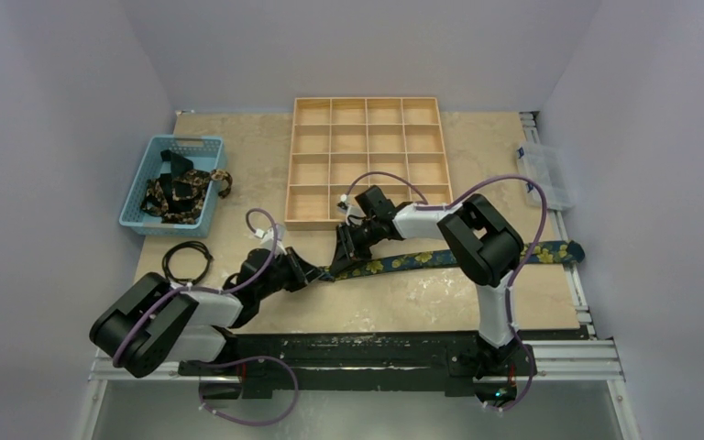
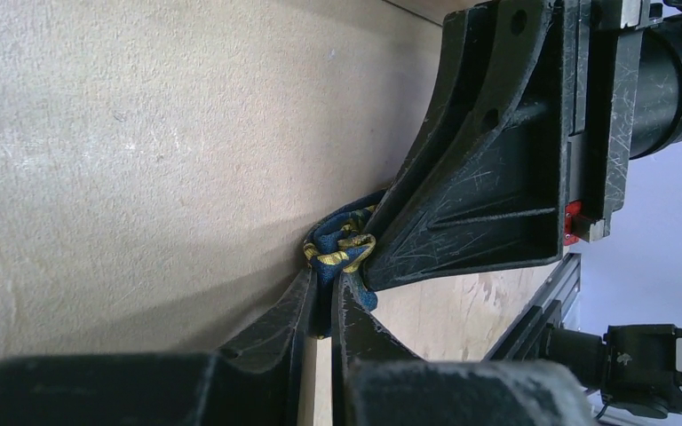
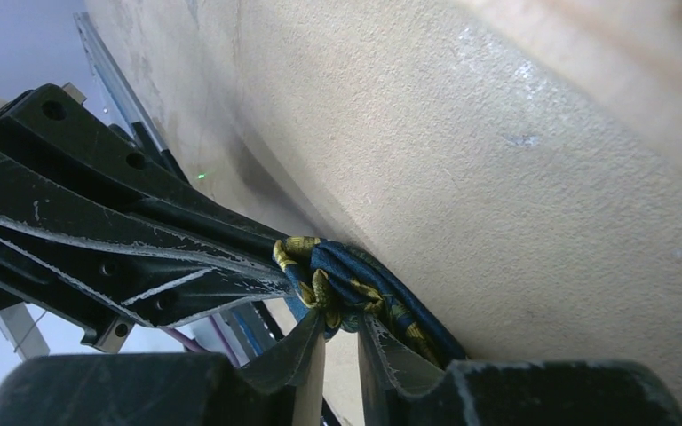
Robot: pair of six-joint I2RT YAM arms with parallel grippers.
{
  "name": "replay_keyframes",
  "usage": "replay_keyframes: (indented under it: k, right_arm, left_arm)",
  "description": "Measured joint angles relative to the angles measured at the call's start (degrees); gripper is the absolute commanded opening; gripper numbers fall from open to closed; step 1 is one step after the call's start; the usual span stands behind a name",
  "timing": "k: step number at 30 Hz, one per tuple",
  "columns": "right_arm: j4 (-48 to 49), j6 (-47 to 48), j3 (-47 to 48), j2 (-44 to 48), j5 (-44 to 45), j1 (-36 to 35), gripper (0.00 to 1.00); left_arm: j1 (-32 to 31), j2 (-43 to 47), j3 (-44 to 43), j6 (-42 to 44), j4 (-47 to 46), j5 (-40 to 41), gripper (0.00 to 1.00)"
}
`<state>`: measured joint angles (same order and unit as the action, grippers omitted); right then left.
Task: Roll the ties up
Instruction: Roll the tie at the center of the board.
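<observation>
I see my left gripper, jaws pinching the bunched navy-gold tie; the right gripper is opening around it.

Surroundings of my work area, as seen from above and from my wrists:
- back wall: plain, pale lavender-white; no window in view;
- left wall and right wall: same pale finish, closing in both sides;
- table: beige, stone-look top with faint mottling; matte and lightly scuffed close up;
- metal rails: silver, along the near edge and up the right edge;
- grey panel: smooth, below the near rail;
- wooden tray: sixteen compartments, at the far middle;
- blue basket: far left;
- clear box: right edge;
- light: even, diffuse; soft shadows on the tabletop.
</observation>
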<state>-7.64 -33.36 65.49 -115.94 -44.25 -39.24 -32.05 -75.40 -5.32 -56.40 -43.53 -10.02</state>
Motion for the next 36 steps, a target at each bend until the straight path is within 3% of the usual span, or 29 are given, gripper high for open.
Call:
replay_keyframes:
  k: [8, 14, 26, 32, 36]
  right_arm:
    - [-2.84, 0.04, -0.11, 2.08, 2.75, 0.0, 0.21]
    - [-4.59, 0.04, -0.22, 4.37, 4.24, 0.28, 0.22]
    - [-2.91, -2.47, 0.57, 2.4, 1.68, 0.24, 0.33]
    - [-1.62, -3.21, 1.95, 1.2, 0.92, -0.2, 0.31]
    - [-1.31, -3.32, 2.86, -0.2, 0.96, -0.61, 0.25]
  left_arm:
    - [0.0, 2.71, 0.0, 0.02, 3.32, 0.85, 0.0]
    - [-0.26, 5.88, -2.4, 0.46, 11.52, 2.86, 0.0]
    - [-1.09, 7.19, -5.64, 1.57, 19.21, 5.03, 0.0]
    - [-1.2, 7.13, -6.16, 1.95, 19.76, 5.18, 0.0]
    - [-1.46, 6.51, -6.91, 2.01, 20.02, 5.18, 0.0]
